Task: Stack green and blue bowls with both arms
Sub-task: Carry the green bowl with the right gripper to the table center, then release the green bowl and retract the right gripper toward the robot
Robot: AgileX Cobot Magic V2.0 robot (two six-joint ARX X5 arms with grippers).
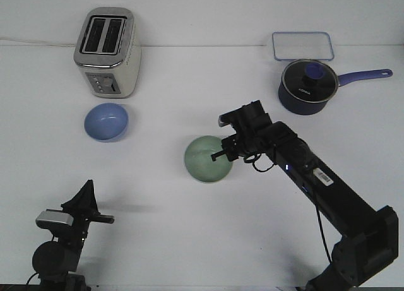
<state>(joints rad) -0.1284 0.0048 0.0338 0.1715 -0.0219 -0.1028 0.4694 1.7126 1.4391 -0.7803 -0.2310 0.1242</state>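
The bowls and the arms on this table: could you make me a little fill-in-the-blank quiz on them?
1. The right gripper is at the rim of the ____ bowl.
2. The blue bowl sits just in front of the ____.
3. The saucepan wears a glass ____.
4. The left gripper holds ____.

Missing words: green; toaster; lid; nothing
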